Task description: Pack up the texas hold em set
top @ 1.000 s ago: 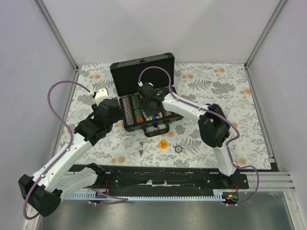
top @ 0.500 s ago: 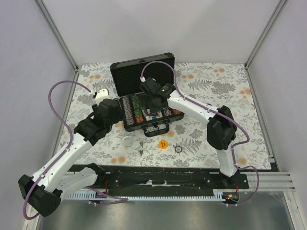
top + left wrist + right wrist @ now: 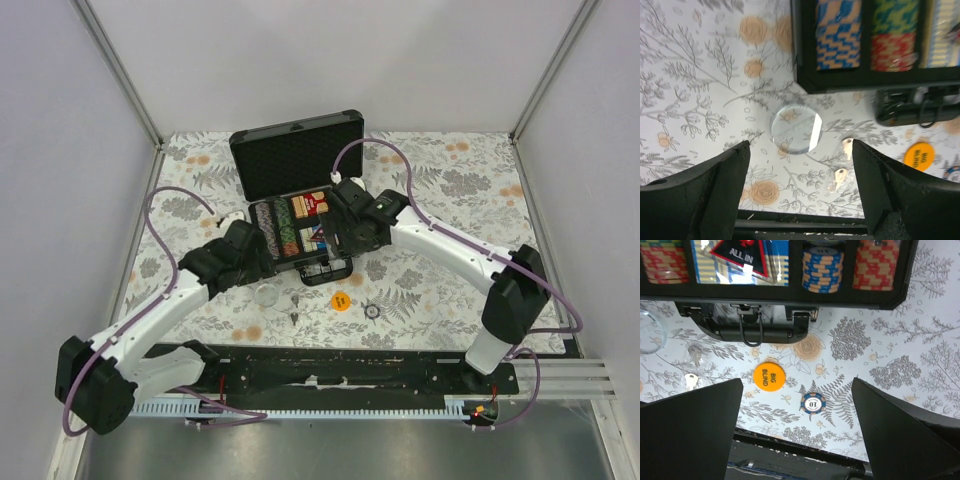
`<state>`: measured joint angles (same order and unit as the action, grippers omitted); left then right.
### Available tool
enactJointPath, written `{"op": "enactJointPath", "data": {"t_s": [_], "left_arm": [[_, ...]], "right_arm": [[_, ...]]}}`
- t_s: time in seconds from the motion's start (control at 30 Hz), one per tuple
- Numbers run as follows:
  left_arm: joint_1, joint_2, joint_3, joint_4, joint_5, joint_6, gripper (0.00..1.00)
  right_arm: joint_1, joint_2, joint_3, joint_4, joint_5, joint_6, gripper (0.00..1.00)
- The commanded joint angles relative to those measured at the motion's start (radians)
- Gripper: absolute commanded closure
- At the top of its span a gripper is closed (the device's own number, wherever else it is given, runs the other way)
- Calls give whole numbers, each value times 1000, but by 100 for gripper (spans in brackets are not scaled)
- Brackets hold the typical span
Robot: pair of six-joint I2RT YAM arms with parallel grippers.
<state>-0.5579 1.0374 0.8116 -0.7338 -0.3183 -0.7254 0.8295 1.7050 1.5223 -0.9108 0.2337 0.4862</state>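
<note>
The black case (image 3: 295,155) of the texas hold em set lies open in mid-table, lid propped up at the back. Rows of striped chips (image 3: 285,232) and a red card deck (image 3: 312,204) fill its tray. My left gripper (image 3: 258,262) hangs open over the case's near left corner (image 3: 805,75), with nothing between its fingers (image 3: 715,190). A clear round disc (image 3: 795,128) lies below it. My right gripper (image 3: 345,238) stands open above the case's front edge (image 3: 790,296). An orange BIG BLIND button (image 3: 768,376) and a blue chip (image 3: 812,403) lie loose on the table under it.
Two small keys (image 3: 842,165) lie between the clear disc and the orange button (image 3: 341,300). The case handle (image 3: 752,330) sticks out toward the near side. A red and black ALL IN marker (image 3: 737,255) rests inside the tray. Grey walls close in the flowered tabletop (image 3: 450,190).
The right gripper has drawn back out of the tray toward the case's front edge and opened wider. The left arm has swung nearer and rightward to the case's front left corner, opening wider too.
</note>
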Motion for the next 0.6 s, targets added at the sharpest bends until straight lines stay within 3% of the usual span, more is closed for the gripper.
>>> {"op": "enactJointPath", "data": {"t_s": [0.0, 0.57], "left_arm": [[0, 58, -46, 10, 79, -77, 11], [0, 214, -225, 284, 131, -114, 12]], "right_arm": [[2, -83, -54, -11, 33, 61, 2], [-6, -169, -307, 171, 47, 42, 2]]}}
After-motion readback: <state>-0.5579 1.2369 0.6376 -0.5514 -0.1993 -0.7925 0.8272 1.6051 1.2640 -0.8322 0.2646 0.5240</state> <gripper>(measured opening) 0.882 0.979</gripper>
